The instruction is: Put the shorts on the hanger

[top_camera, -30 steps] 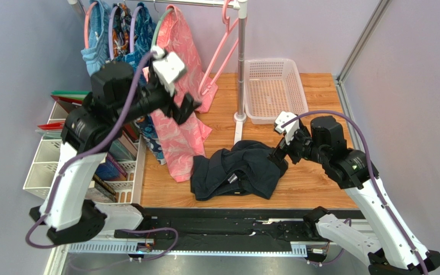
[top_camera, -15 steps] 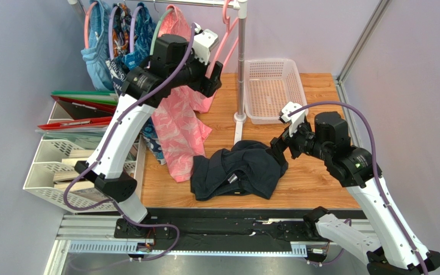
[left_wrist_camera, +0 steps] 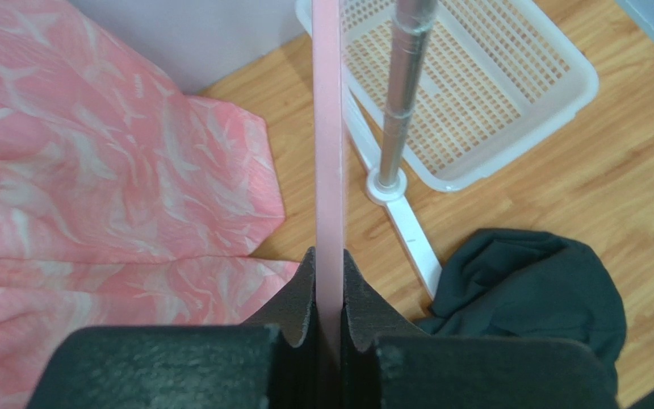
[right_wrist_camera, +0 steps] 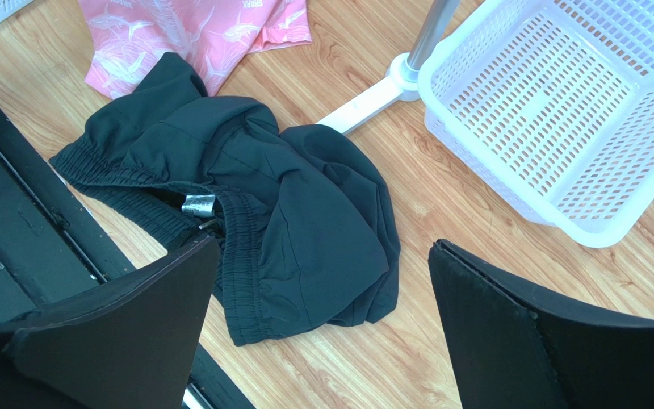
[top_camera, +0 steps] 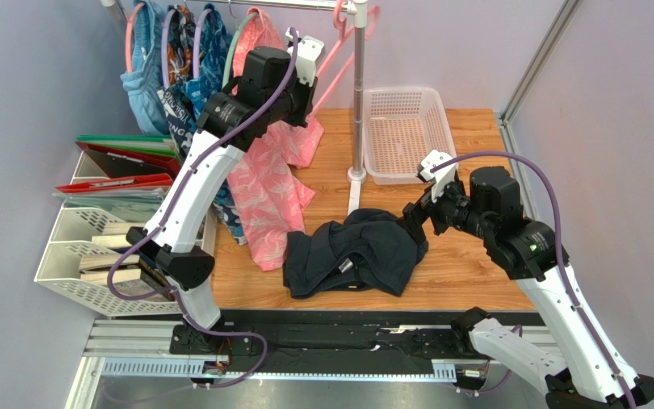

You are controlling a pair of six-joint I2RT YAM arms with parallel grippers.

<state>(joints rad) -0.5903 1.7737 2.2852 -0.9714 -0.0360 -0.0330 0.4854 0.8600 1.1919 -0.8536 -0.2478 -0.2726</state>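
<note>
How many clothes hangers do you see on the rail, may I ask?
5. Left to right: one pink hanger, two purple hangers, a pale green hanger bearing the pink garment, and the hanger clamped in the left gripper. More may be hidden.

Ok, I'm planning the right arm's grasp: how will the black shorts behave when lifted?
Probably floppy: the shorts lie crumpled in soft folds, so they would likely sag from a single pinch. Likely light, since the fabric looks thin. The gathered waistband seems the firmest place to grab.

The left pincer (left_wrist_camera: pixel 329 256) sits high, clamped tight; the right pincer (right_wrist_camera: pixel 322 245) hovers well above the table, wide open.
</note>
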